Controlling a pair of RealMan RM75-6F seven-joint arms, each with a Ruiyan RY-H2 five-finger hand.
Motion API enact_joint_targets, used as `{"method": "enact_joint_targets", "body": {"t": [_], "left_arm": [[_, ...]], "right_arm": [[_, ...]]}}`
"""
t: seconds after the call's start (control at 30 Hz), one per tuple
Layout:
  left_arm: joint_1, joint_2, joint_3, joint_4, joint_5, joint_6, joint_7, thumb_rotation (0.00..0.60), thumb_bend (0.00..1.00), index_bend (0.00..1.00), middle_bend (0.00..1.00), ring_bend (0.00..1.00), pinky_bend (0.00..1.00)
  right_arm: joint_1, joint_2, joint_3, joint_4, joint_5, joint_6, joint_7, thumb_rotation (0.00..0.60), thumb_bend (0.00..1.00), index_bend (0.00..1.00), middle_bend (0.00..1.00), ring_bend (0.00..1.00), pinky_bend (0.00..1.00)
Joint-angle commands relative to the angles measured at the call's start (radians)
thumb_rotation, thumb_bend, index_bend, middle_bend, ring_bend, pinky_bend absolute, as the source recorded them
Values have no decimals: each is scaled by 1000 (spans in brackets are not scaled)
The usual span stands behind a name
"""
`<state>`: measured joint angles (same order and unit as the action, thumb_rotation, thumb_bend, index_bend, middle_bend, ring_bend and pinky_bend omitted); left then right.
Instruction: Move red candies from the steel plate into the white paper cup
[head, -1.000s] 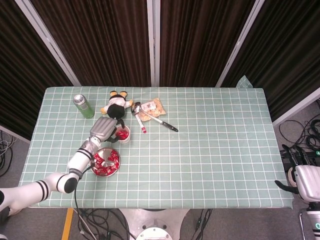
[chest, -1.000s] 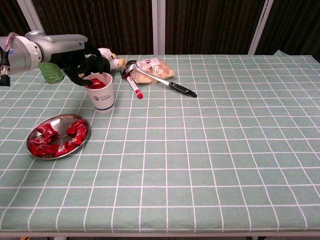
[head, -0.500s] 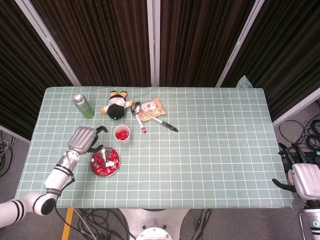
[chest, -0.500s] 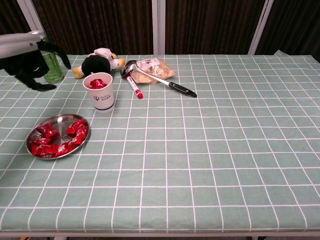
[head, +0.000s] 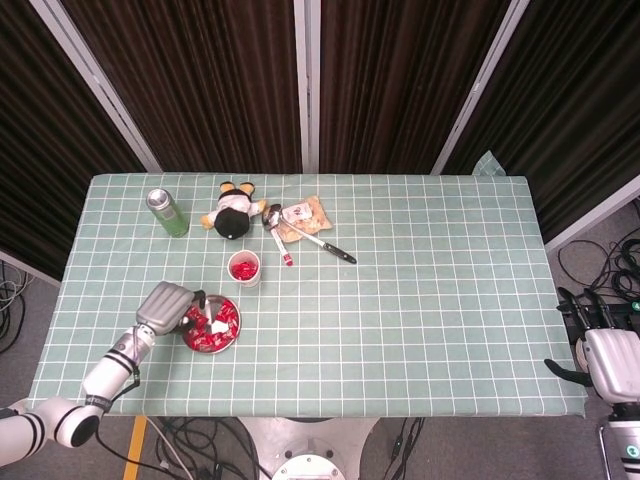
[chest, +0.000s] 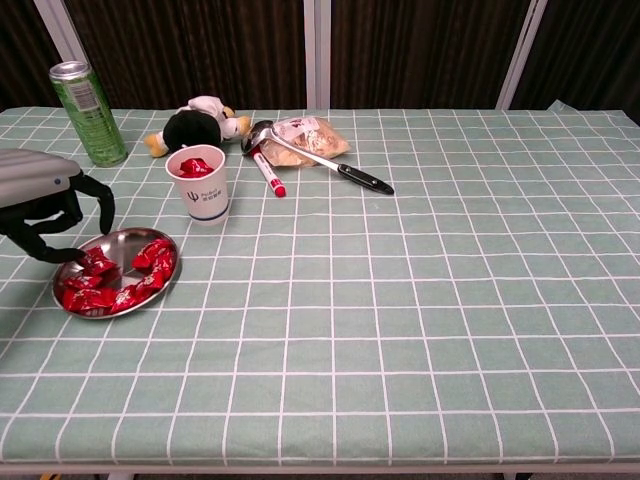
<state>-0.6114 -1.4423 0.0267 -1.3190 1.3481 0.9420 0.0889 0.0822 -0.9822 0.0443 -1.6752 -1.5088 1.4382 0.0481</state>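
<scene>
- While the left hand (chest: 45, 205) was over the white paper cup (chest: 201, 183) a second ago, it now sits low at the near-left rim of the steel plate (chest: 100, 297). Fingers are curled downward and apart; the dark fingertips (chest: 62, 255) hang at the plate's left edge, beside a candy. No candy is visibly pinched, so I read the hand as empty.
- Red candies (chest: 118, 277) remain heaped on the plate, a fair number, so much of the transfer is left.
- Beyond the plate, the cup stands upright, well apart from the hand, with red candies (chest: 196, 166) showing inside. Judgement: one delivery cycle is finished and the hand is back for the next pick.
- Next move probably needs the fingers to close on a single wrapper at the plate's left side; wrappers look glossy and may slip.
- Farther back: red marker (chest: 266, 171), ladle (chest: 317, 157) lying across a snack bag (chest: 310, 135), plush toy (chest: 195, 124), green can (chest: 88, 98). All unmoved.
- Right hand (head: 608, 352) rests off the table's right edge in the head view, fingers apart, holding nothing.
</scene>
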Motion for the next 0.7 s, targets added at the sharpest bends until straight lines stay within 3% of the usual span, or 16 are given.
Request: {"method": "enact_joint_targets", "body": {"t": [0.03, 0.7], "left_arm": [[-2, -22, 7, 35, 19, -14, -3, 600, 310, 517, 958, 932, 1000], [-25, -80, 5, 139, 58, -72, 1, 600, 310, 493, 957, 930, 1000]], "right_arm": [[-1, 0, 0, -1, 2, 0, -1, 600, 14, 56, 272, 48, 285], [4, 0, 5, -5, 20, -13, -12, 600, 16, 56, 272, 48, 285]]}}
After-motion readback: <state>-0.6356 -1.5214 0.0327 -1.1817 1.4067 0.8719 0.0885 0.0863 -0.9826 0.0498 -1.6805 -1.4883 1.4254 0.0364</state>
